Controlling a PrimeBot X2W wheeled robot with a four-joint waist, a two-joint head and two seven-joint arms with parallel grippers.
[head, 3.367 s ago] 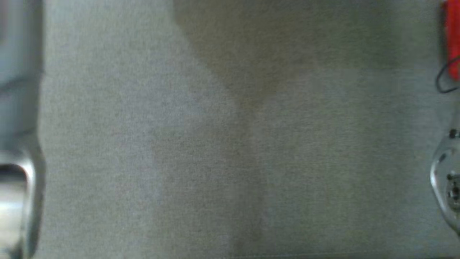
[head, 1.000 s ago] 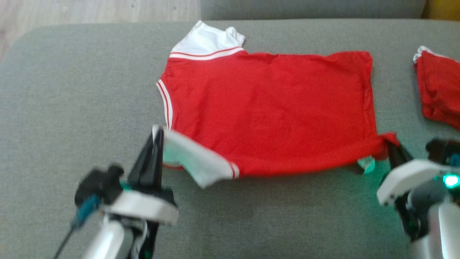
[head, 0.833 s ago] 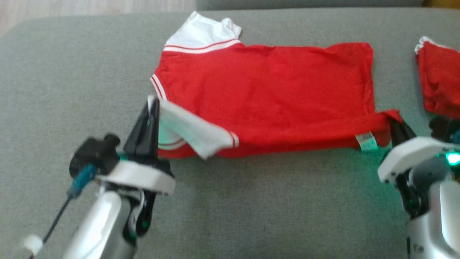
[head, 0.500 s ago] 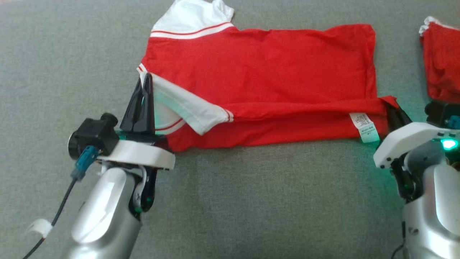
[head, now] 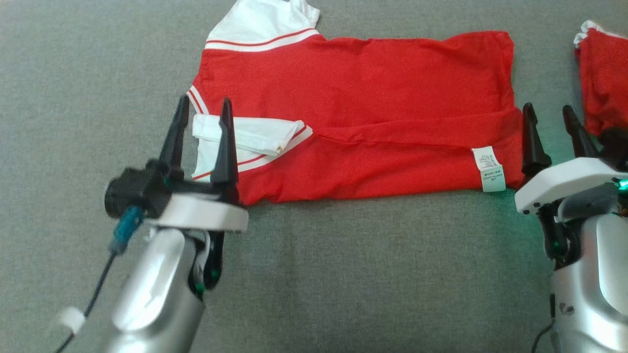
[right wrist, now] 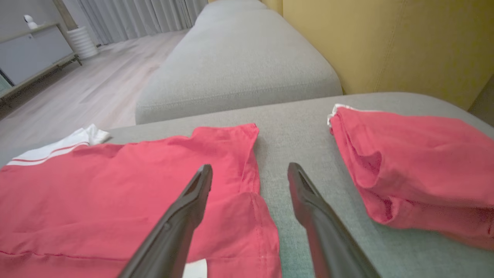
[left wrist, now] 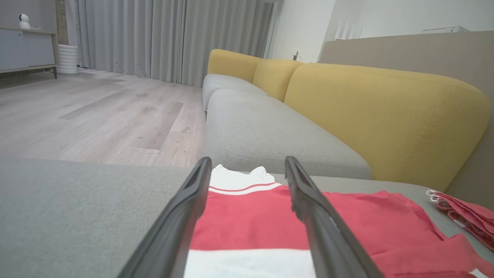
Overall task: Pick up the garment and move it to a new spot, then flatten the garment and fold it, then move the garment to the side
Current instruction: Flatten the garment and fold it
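The garment (head: 353,93) is a red shirt with white, red-striped sleeves, lying flat on the grey cushion (head: 73,73). Its near edge is folded over onto the body, with a white label facing up. My left gripper (head: 203,105) is open over the folded-in white sleeve (head: 245,135), holding nothing. My right gripper (head: 548,112) is open at the garment's right hem corner, empty. The left wrist view shows the garment (left wrist: 247,224) between my open fingers (left wrist: 316,216). The right wrist view shows the garment's (right wrist: 115,181) folded hem under my fingers (right wrist: 181,220).
A second red garment (head: 603,78) lies bunched at the cushion's right end, also seen as the red bundle (right wrist: 417,162) beside my right gripper. Behind stand a grey sofa seat (left wrist: 262,131), yellow backrests (left wrist: 386,116) and wooden floor (left wrist: 88,116).
Both grippers have opened and let go of the garment. Its near edge, carried up over the body, now lies folded flat, the white sleeve tucked on top. The head camera tilted down earlier.
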